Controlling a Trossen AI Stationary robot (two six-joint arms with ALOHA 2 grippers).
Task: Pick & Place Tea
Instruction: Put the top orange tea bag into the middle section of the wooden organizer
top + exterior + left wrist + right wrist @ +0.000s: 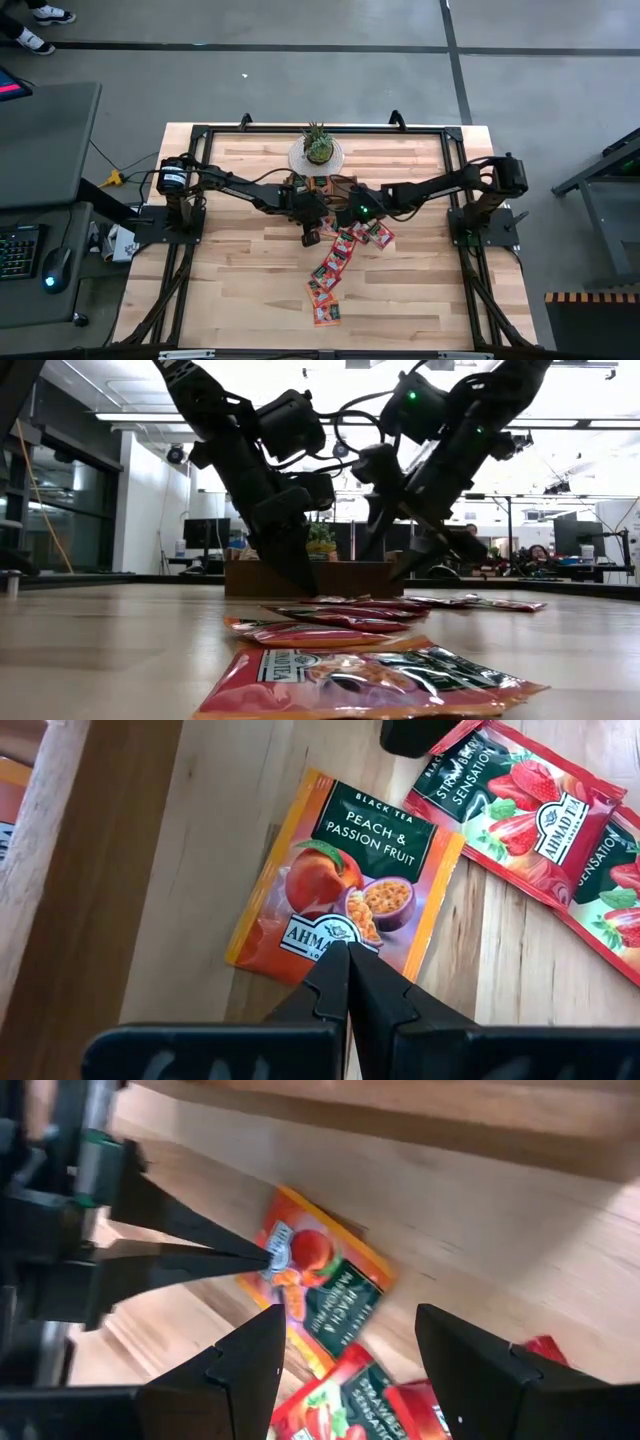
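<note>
Tray (318, 186) at table (240, 290) centre, a potted plant (317, 146) just behind it. Sachets (331, 272) trail from beside the tray toward the near edge. Left gripper (347, 952) tips touch one sachet (345, 875) beside the tray; right gripper (345, 1342) hangs just right.

Mid-table is crowded: left gripper (312, 236), fingers pinched together, tip on the orange peach sachet (345, 880), right beside the wooden tray (322, 188). Right gripper (345, 222), jaws spread wide, is just beside it over the same sachet, so the 2 arms block each other there. Potted plant (318, 146) stands behind the tray near the table's far edge. Red sachets (330, 275) trail toward the near edge. Bare wood (230, 290) along the left and right edges and at both near corners gives open passage.
</note>
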